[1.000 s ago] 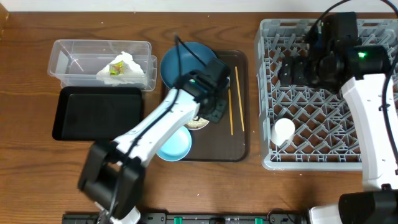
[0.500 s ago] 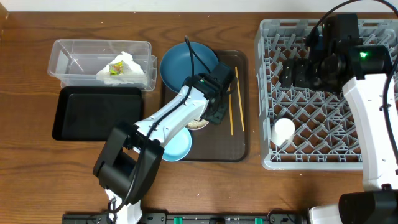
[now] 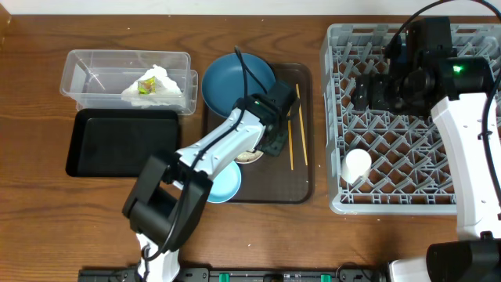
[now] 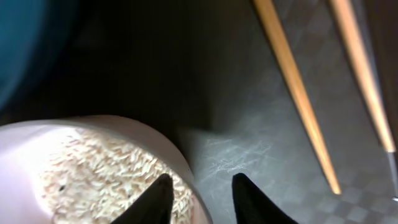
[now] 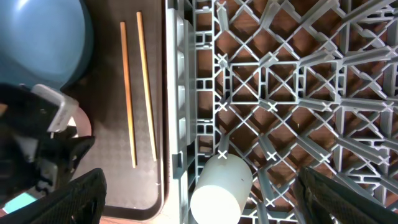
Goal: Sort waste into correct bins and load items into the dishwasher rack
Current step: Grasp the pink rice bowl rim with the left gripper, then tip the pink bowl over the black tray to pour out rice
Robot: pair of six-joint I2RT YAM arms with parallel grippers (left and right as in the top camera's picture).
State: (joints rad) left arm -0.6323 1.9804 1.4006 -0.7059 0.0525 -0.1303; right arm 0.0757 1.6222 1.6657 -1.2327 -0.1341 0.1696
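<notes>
On the table (image 3: pixel 31 204), upon a brown tray (image 3: pixel 301 182), the white bowl (image 4: pixel 37 155) of rice (image 4: pixel 106 168) is straddled at its thin rim (image 4: pixel 185 167) by the parted left claw (image 4: pixel 202 180); likely stiff and slick, it is best pinched there, while the right claw (image 5: pixel 200 180) is spread wide, empty.

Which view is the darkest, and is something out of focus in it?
Left wrist view: darkest, dark blue bowl only a blur, small glare on the brown tray, rice fairly sharp. Overhead view: even light, sharp. Right wrist view: sharp, chopsticks crisp.
</notes>
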